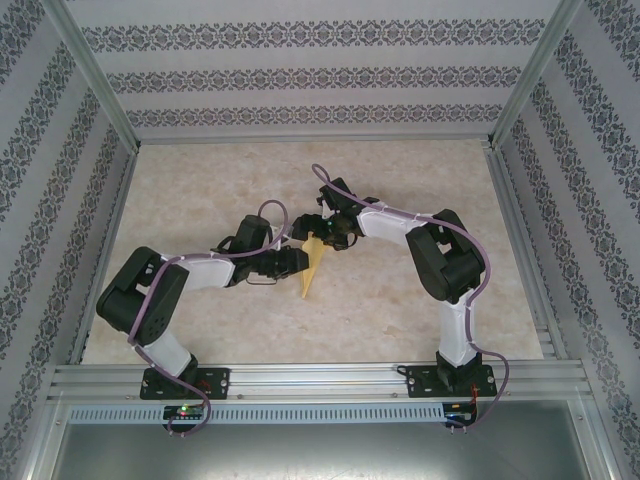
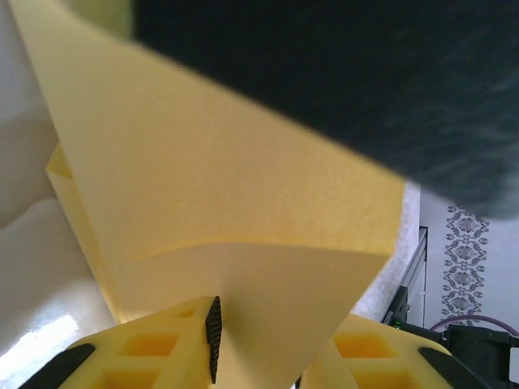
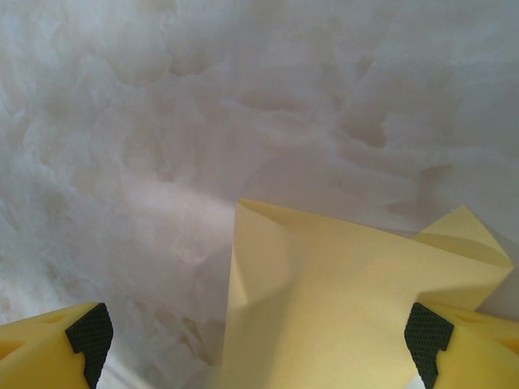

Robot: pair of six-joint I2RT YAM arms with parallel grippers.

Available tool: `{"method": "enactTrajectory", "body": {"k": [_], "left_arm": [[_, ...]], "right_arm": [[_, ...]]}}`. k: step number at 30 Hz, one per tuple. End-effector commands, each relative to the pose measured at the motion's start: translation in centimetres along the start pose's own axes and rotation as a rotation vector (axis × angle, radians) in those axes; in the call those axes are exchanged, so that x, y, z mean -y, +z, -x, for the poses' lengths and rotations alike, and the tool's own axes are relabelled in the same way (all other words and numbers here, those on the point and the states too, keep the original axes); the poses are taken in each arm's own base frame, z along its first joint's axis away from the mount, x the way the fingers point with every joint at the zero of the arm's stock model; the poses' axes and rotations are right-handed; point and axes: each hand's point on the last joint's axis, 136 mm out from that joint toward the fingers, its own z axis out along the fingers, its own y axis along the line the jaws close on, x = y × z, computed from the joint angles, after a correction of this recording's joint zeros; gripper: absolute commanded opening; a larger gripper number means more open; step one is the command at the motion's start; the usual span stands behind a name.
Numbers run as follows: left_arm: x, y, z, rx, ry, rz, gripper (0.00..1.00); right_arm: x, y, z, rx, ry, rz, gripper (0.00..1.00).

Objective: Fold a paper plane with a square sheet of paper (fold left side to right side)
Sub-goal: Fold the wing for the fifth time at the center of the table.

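The yellow-orange paper (image 1: 311,267) is folded into a narrow dart, the paper plane, on the floor between the two arms, its tip pointing toward the near edge. My left gripper (image 1: 298,262) reaches it from the left. In the left wrist view a raised flap of the paper (image 2: 243,203) stands between the parted jaws of that gripper (image 2: 272,352), the left pad (image 2: 212,336) against its face. My right gripper (image 1: 324,238) hovers over the plane's far end, open wide (image 3: 259,344), with the creased paper (image 3: 340,284) lying below between its fingertips, untouched by them.
Beige marbled floor (image 1: 420,190) lies all around the plane, fenced by aluminium rails (image 1: 320,375) and patterned walls. A dark blurred part of the right arm (image 2: 349,73) hangs close above the paper in the left wrist view.
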Motion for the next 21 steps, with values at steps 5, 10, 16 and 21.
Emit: {"method": "enactTrajectory", "body": {"k": [5,10,16,21], "left_arm": [[0.5,-0.7,1.1,0.026,0.03,0.0,0.34],[0.6,-1.2,1.2,0.034,0.035,0.0,0.39],[1.3,-1.8,1.4,0.047,0.052,-0.009,0.41],[1.5,-2.0,1.6,0.053,0.06,-0.003,0.36]], "right_arm": [[3.4,1.6,-2.8,-0.097,0.031,-0.118,0.95],[3.6,1.6,-2.9,-0.098,0.029,-0.127,0.95],[3.6,1.6,-3.0,-0.102,0.026,-0.127,0.95],[3.5,1.6,-3.0,-0.101,0.025,-0.124,0.95]]}}
